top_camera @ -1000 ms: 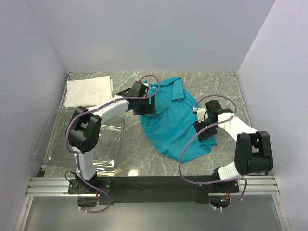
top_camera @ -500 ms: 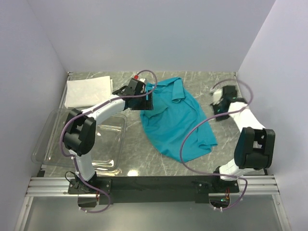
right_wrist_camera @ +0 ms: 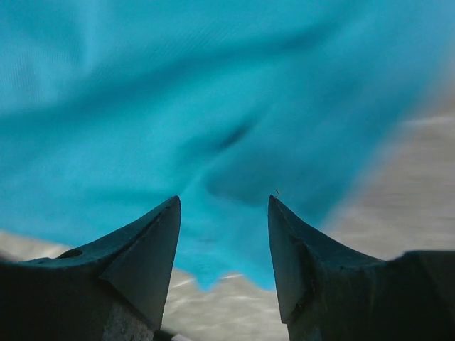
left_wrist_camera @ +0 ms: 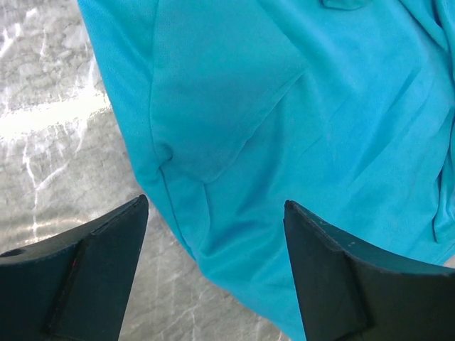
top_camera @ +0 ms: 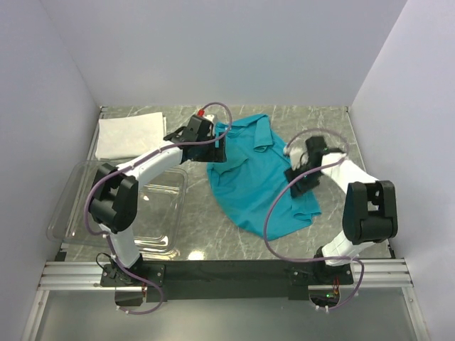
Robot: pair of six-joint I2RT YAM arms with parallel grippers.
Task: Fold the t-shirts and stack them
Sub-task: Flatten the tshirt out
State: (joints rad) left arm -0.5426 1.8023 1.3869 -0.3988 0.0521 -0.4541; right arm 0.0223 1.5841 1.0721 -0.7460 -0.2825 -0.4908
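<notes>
Clear bin (top_camera: 71,202), white t-shirt (top_camera: 131,135) behind it, teal t-shirt (top_camera: 249,192) to its right

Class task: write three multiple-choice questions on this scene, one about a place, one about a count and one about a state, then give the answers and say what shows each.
1. Where does the folded white t-shirt lie?
A. at the far left corner of the table
B. at the near right edge
C. in the middle

2. How many t-shirts are in view?
A. four
B. one
C. two

3. How do the left fingers stand?
A. shut tight
B. open above the teal-blue t-shirt
C. shut on the white t-shirt

Answers:
1 A, the top view shows the white rectangle in the far left corner.
2 C, only the white one and the teal-blue one show.
3 B, the left wrist view shows a wide gap between them, with teal cloth below.
</notes>
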